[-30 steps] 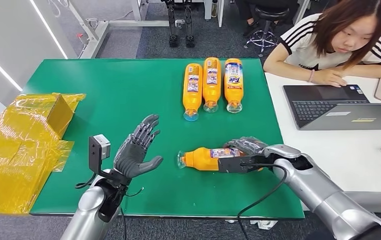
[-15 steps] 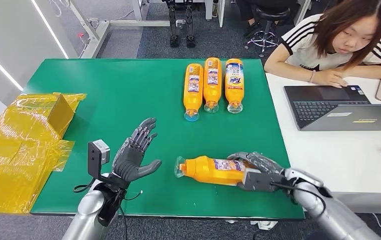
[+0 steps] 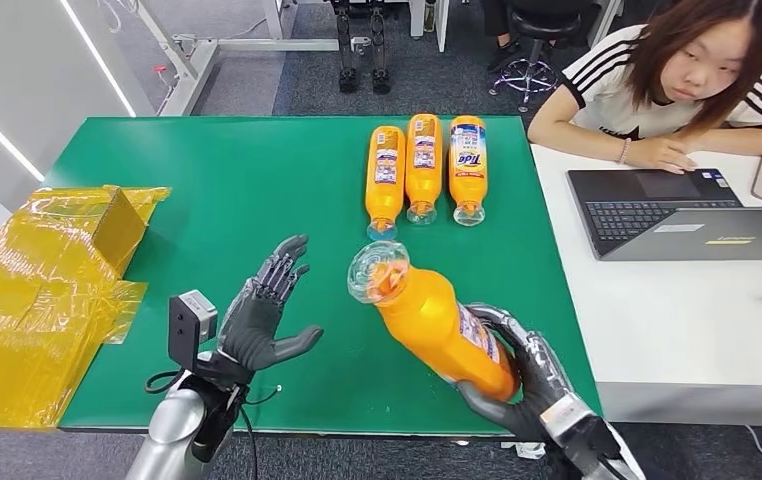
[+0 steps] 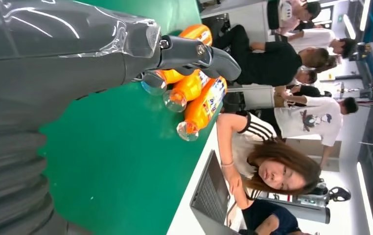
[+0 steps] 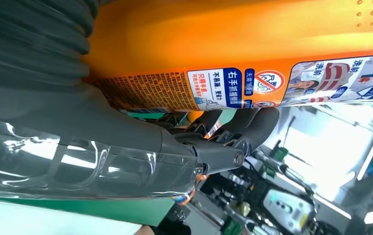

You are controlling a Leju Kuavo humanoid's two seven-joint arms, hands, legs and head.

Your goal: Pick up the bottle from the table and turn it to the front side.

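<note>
My right hand [image 3: 527,385] grips an orange bottle [image 3: 431,315] by its base near the table's front edge. The bottle is lifted off the green table [image 3: 237,190] and tilts with its clear cap toward the far left. In the right wrist view the bottle [image 5: 253,44] lies against my right hand [image 5: 126,142], its printed back label facing the camera. My left hand [image 3: 267,310] hovers open over the table to the left of the bottle, palm turned toward it. My left hand's thumb [image 4: 199,54] shows in the left wrist view.
Three more orange bottles [image 3: 423,165] lie side by side at the table's far edge, caps toward me. Yellow plastic wrap and a box [image 3: 52,290] cover the left side. A person [image 3: 677,80] sits at a white desk [image 3: 697,300] with a laptop [image 3: 677,210] on the right.
My right hand has lifted the bottle off the table and swung it from lying flat to steeply tilted, cap up and toward the far left. The right arm drew back toward me. My left hand barely moved.
</note>
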